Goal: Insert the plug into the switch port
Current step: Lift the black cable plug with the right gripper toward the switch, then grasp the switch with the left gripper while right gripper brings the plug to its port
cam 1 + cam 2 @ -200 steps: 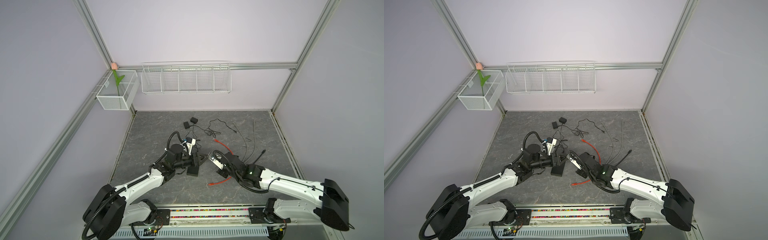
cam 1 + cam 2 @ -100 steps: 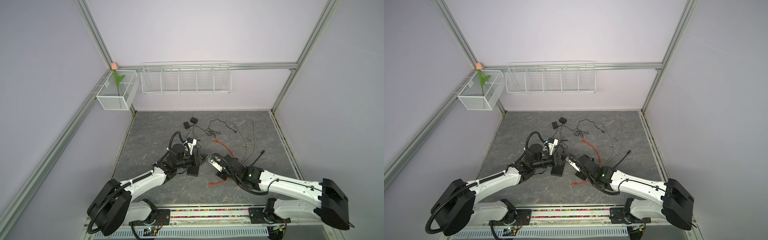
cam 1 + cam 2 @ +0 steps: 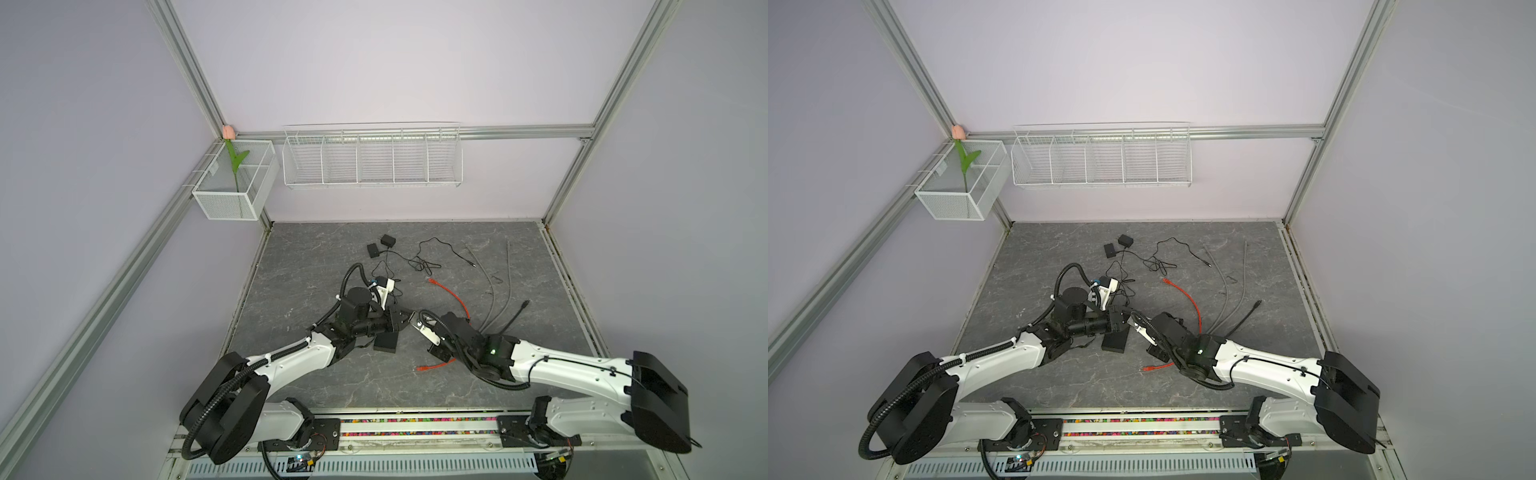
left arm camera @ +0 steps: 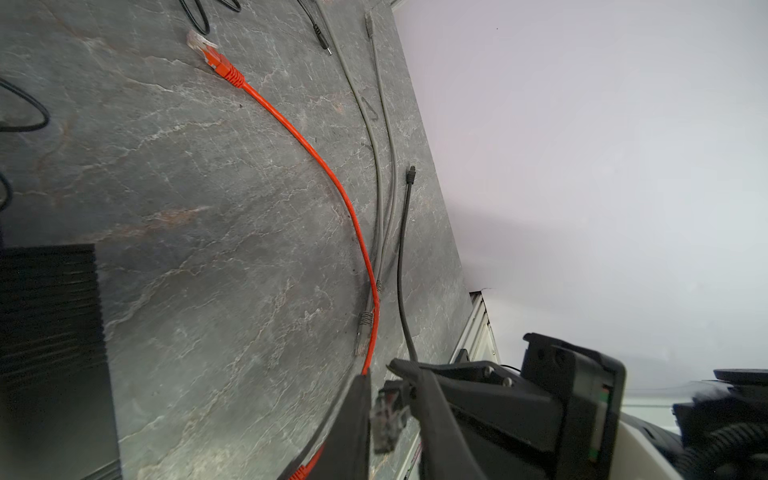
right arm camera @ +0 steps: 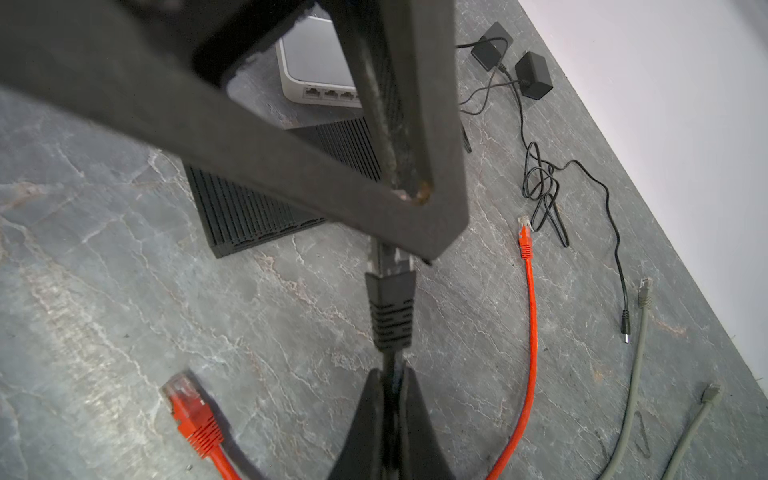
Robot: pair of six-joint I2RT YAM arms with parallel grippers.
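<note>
Pinching the black cable point(image 5: 390, 358) just behind the plug point(image 5: 390, 307), the right claw point(image 5: 390, 376) held it over the bench point(image 5: 104, 291), near the black switch point(image 5: 257, 208); the left claw point(image 4: 389, 392), jaws narrow, seemingly gripped the plug's front end.

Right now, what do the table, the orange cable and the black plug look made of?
Table: grey stone or a stone-print laminate, matt, with pale veins; I cannot tell which.
Orange cable: smooth plastic jacket, flexible, since it lies curved.
Plug: black moulded plastic, perhaps rubbery, matt, with ribbed grooves.
</note>
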